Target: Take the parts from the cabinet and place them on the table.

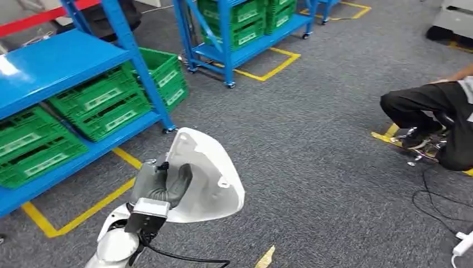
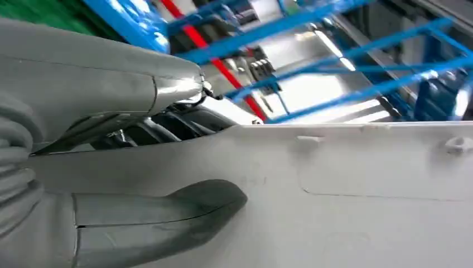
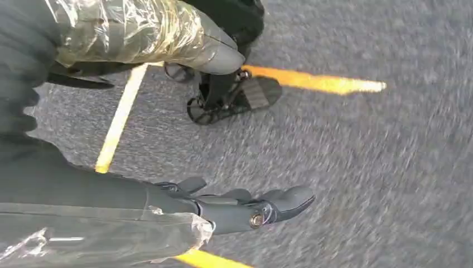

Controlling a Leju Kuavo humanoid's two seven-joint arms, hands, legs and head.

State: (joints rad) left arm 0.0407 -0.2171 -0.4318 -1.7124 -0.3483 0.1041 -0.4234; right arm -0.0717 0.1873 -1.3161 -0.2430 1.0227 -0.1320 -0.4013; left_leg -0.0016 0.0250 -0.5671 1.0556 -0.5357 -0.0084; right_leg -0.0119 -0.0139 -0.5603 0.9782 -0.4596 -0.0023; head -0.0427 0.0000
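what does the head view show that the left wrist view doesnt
Head view alone: the grey carpet floor with yellow tape lines, green crates on the shelves, and a crouching person at the right. Left wrist view alone: a close look at the thumb pressed on the part's inner face. Both: the left hand gripping the white part, and the blue racks.

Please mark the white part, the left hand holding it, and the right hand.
white part [image 1: 209,173]: head view, on its curved inner face.
left hand [image 1: 162,184]: head view, on the grey fingers gripping the part's edge.
right hand [image 3: 245,209]: right wrist view, on the dark fingers spread above the carpet.
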